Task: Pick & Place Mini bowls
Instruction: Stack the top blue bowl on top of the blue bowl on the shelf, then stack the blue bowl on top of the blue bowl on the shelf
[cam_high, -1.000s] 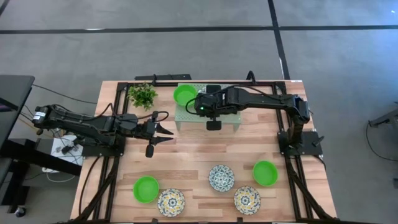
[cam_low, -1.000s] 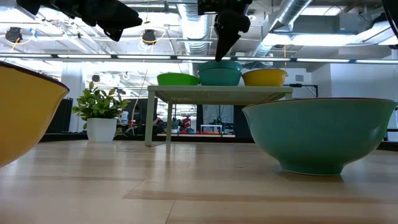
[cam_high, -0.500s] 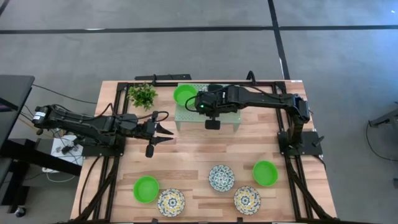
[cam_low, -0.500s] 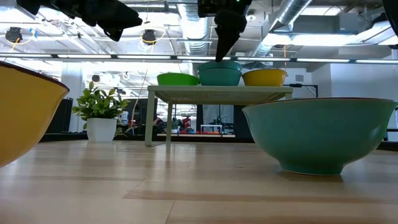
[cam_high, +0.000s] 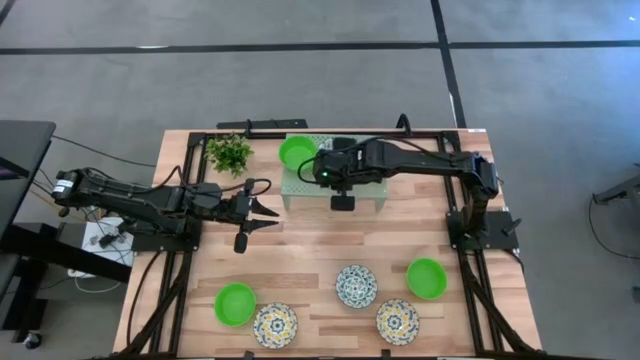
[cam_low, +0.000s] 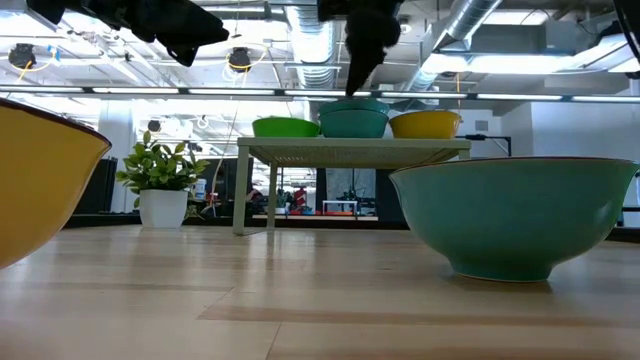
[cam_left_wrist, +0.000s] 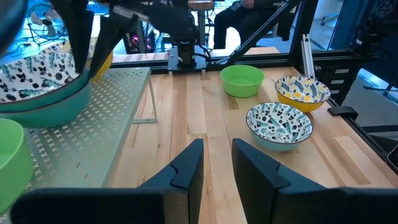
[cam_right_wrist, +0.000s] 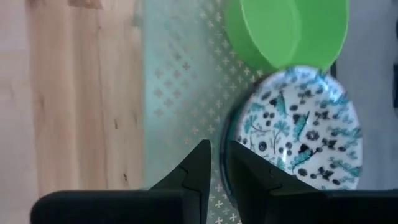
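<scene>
On the pale green rack (cam_high: 300, 183) at the table's far side stand four mini bowls: a plain green one (cam_low: 285, 127), a white-and-blue one (cam_right_wrist: 298, 134) with a teal outside (cam_low: 353, 120) nested in another teal one, and a yellow one (cam_low: 425, 124). My right gripper (cam_right_wrist: 219, 149) reaches down from above the rack and is shut on the white-and-blue bowl. My left gripper (cam_high: 268, 210) hovers open over the table's left part, left of the rack, with nothing between its fingers (cam_left_wrist: 186, 168). Several more bowls rest on the table near its front edge. My right gripper pinches the white-and-blue bowl's rim (cam_right_wrist: 231, 140) on the side toward the table's front. One finger (cam_right_wrist: 252, 177) is inside the bowl and the other (cam_right_wrist: 198, 163) outside. The fingers slant steeply down from above. The bowl sits nested in the other teal bowl, which stands on the rack.
Near the front edge lie a green bowl (cam_high: 235, 303), a yellow-and-blue bowl (cam_high: 274, 324), a white-and-blue bowl (cam_high: 356, 286), another yellow-and-blue bowl (cam_high: 398, 320) and a green bowl (cam_high: 427, 278). A small potted plant (cam_high: 229, 153) stands left of the rack. Bare wood lies between rack and bowls.
</scene>
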